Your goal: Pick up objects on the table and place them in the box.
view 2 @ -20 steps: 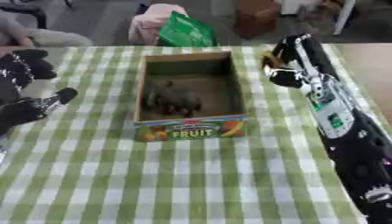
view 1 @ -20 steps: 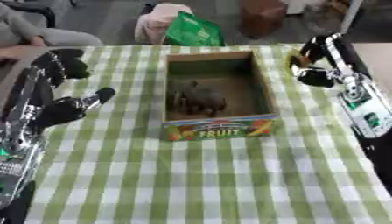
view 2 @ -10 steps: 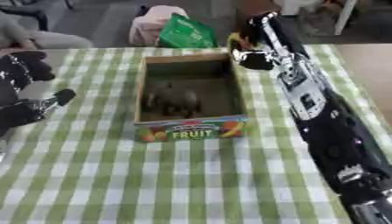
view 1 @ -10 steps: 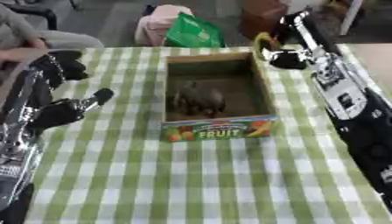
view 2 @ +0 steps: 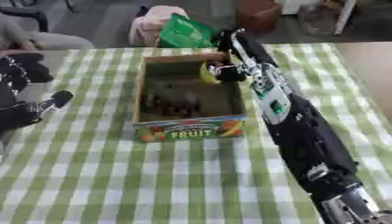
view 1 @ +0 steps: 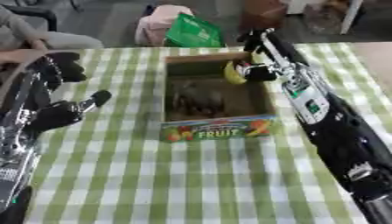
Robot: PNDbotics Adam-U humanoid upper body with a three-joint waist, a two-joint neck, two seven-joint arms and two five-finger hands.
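A cardboard box (view 1: pixel 217 128) with "FRUIT" printed on its front stands in the middle of the green checked table (view 1: pixel 191 183). A dark, lumpy object lies inside it. My right hand (view 1: pixel 257 70) hangs over the box's far right corner, opening around a yellow, banana-like object (view 1: pixel 232 73) held above the inside of the box. My left hand (view 1: pixel 57 114) hovers over the left of the table, away from the box, with its fingers relaxed and the thumb sticking out, holding nothing.
A green bag (view 1: pixel 193 33) and a pink seat (view 1: pixel 165 19) stand past the table's far edge. A person's arm (view 1: pixel 30 41) shows at the far left corner. My right forearm (view 1: pixel 337 131) lies along the table's right side.
My right hand has swung left from the table's right side to over the box's far right corner, bringing the yellow object with it. The left hand has stayed put.
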